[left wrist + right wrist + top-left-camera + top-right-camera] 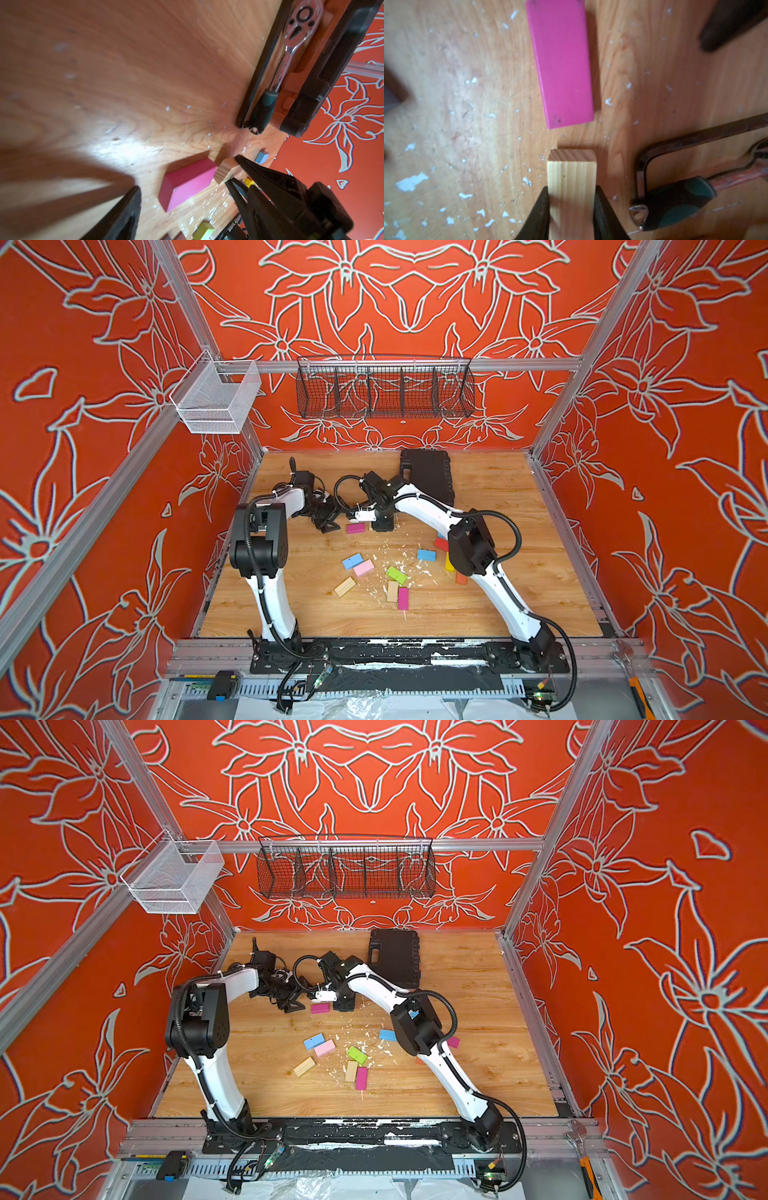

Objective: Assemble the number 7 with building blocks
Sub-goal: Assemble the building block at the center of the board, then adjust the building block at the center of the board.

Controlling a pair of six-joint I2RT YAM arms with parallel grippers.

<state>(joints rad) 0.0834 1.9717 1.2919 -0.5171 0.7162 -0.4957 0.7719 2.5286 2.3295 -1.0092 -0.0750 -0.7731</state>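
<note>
A magenta block [355, 528] [320, 1008] [562, 62] lies flat at the table's middle back. My right gripper [382, 526] [572, 191] is shut on a plain wood block [572, 172] [226, 169]. That block's free end points at the magenta block's short end, with a small gap between them. My left gripper [328, 526] [182, 185] stands open just left of the magenta block [187, 182] and holds nothing. Several loose blocks lie nearer the front: blue [352, 561], pink [363, 568], green [396, 575], wood [345, 587], magenta [403, 598].
A black case [426, 479] lies behind the right gripper, with a green-handled ratchet [681, 199] and a dark bent bar [695, 137] beside it. More blocks, blue [426, 555], red [441, 544] and yellow [449, 562], lie partly under the right arm. White flakes litter the tabletop.
</note>
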